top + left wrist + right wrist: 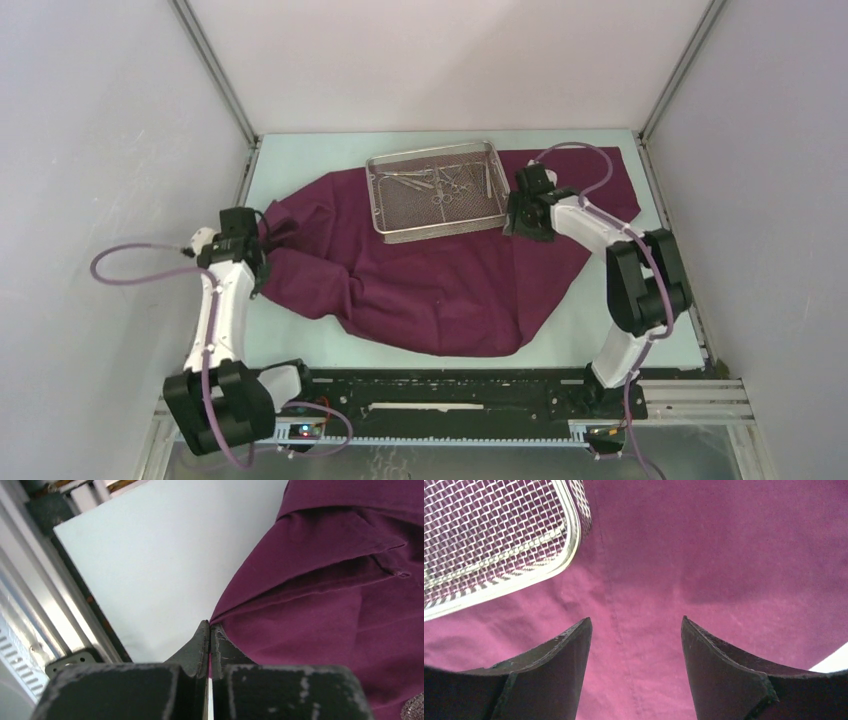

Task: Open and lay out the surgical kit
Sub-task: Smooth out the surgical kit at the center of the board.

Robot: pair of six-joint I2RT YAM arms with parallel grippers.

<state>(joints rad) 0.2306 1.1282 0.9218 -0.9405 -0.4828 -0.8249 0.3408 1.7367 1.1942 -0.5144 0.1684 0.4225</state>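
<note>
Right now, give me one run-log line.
left gripper: shut on maroon-purple cloth wrap edge; right gripper: open above wrap, beside silver wire-mesh tray; steel instruments: in tray

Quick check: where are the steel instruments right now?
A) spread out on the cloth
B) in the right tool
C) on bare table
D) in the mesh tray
D: the instruments lie bunched inside the tray, and the right tool is open with nothing in it, above the cloth.
</note>
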